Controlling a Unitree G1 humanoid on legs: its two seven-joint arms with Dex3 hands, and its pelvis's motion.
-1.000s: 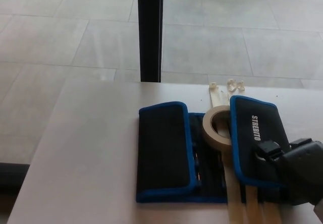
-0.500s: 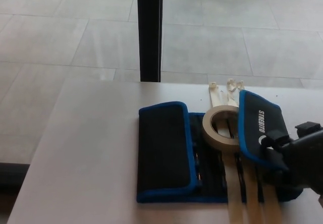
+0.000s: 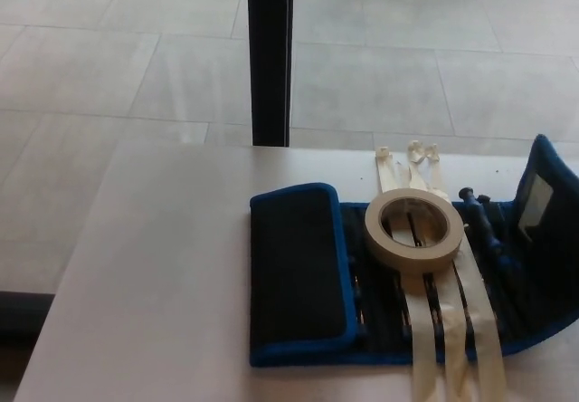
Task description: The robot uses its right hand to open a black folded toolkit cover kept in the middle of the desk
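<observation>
Risk was judged to lie with the raised right flap [image 3: 547, 205] of the toolkit cover [image 3: 298, 280], mid-desk [image 3: 163, 266]: unsupported, the blue-edged black fabric could fall shut over the tape roll [image 3: 414, 230] and pale strips [image 3: 432, 334]. Neither hand was seen, so finger positions could not be told.

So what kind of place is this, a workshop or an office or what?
Probably an indoor lab or workshop space, though that's a guess. A plain pale desk stands on a large-tiled grey floor, with a toolkit cover and a roll of masking tape on it.
</observation>
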